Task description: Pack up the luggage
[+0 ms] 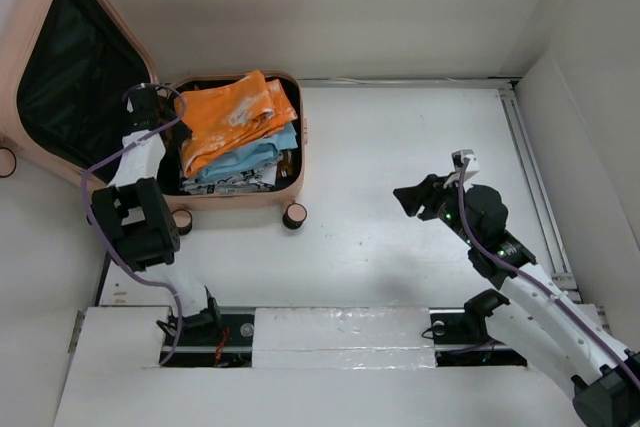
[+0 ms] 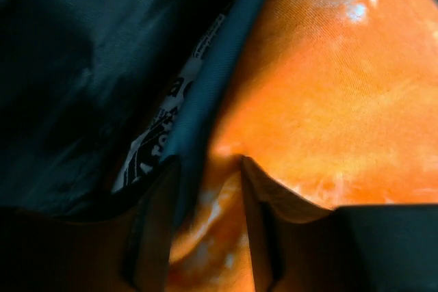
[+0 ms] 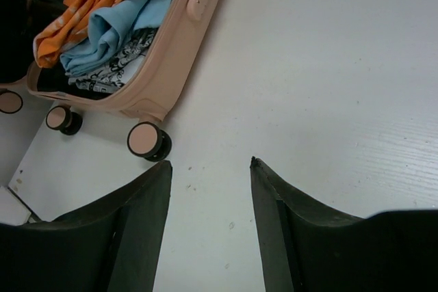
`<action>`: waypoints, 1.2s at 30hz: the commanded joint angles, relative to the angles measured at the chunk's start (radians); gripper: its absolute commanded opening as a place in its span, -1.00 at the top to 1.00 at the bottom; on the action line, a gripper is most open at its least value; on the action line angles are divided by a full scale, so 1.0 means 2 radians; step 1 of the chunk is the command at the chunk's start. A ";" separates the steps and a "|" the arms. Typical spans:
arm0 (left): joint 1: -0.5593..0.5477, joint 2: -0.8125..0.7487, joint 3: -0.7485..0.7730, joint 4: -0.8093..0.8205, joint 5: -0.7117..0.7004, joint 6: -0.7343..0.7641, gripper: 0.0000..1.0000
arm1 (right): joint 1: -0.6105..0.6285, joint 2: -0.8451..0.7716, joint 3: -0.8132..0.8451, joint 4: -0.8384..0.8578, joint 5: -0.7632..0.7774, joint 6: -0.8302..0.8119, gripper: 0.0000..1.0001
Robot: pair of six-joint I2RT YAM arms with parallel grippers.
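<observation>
The pale pink luggage [image 1: 301, 137] lies open at the back left, its black-lined lid [image 1: 70, 57] tipped up to the left. Inside lies a stack of clothes: an orange garment [image 1: 235, 112] on top, a light blue one [image 1: 245, 157] and a black-and-white patterned one under it. My left gripper [image 1: 170, 117] is down at the stack's left edge; in the left wrist view [image 2: 209, 162] its jaws stand apart with orange cloth [image 2: 328, 100] bulging between them. My right gripper [image 1: 408, 197] is open and empty over bare table; the right wrist view [image 3: 211, 163] shows the luggage [image 3: 178, 46] ahead to the left.
Pink-and-black wheels [image 1: 294, 215] stick out at the luggage's near side, well to the left of my right fingers [image 3: 146, 140]. White walls close the table at the back and right. A rail [image 1: 535, 177] runs along the right edge.
</observation>
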 commanded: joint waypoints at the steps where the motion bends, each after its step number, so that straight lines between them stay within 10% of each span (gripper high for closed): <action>1: 0.000 -0.071 -0.010 -0.005 -0.025 -0.004 0.26 | 0.007 -0.007 0.014 0.040 -0.015 -0.008 -0.11; 9: -0.043 -0.315 -0.052 -0.026 -0.145 0.003 0.03 | 0.016 -0.003 0.004 0.058 -0.045 -0.008 -0.23; 15: -0.043 -0.447 -0.119 -0.079 -0.357 0.003 0.01 | 0.040 0.003 0.000 0.072 -0.094 -0.024 0.95; 19: -0.031 -0.465 -0.118 -0.092 -0.454 -0.011 -0.36 | 0.050 0.003 0.000 0.079 -0.111 -0.029 0.76; 27: -0.017 -0.317 0.062 -0.196 -0.556 -0.014 -0.36 | 0.055 0.003 0.000 0.079 -0.128 -0.034 0.12; 36: -0.010 -0.235 0.101 -0.250 -0.636 -0.040 -0.34 | 0.055 0.012 0.004 0.074 -0.124 -0.043 0.07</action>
